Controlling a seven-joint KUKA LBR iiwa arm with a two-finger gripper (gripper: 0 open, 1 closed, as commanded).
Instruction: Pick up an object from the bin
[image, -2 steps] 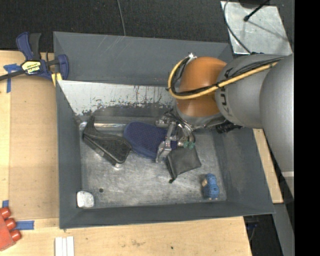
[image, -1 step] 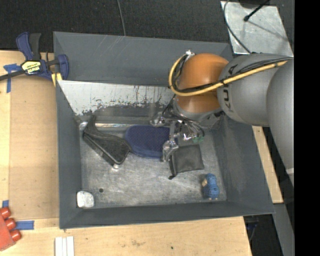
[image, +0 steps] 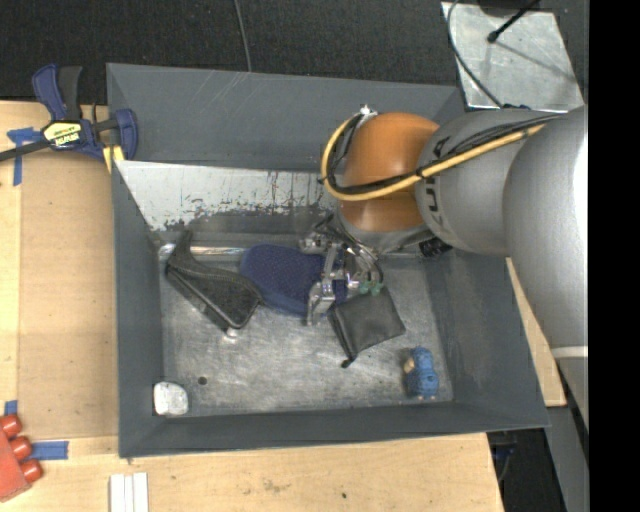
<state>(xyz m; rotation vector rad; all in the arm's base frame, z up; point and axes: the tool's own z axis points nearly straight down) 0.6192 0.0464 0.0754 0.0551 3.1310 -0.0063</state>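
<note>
My gripper (image: 335, 278) sits low at the frame's centre, between a dark blue cloth (image: 278, 275) and a black pouch (image: 368, 322). I cannot tell how wide it stands.

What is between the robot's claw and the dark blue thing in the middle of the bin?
Nothing visible. The gripper is right at the edge of the dark blue thing; the dark grey pouch lies beside it, not between.

Silver arm (image: 530, 200), orange cover (image: 385, 150), yellow cable (image: 480, 150)

Arm (image: 520, 190) from the right, hand (image: 331, 288) low
</note>
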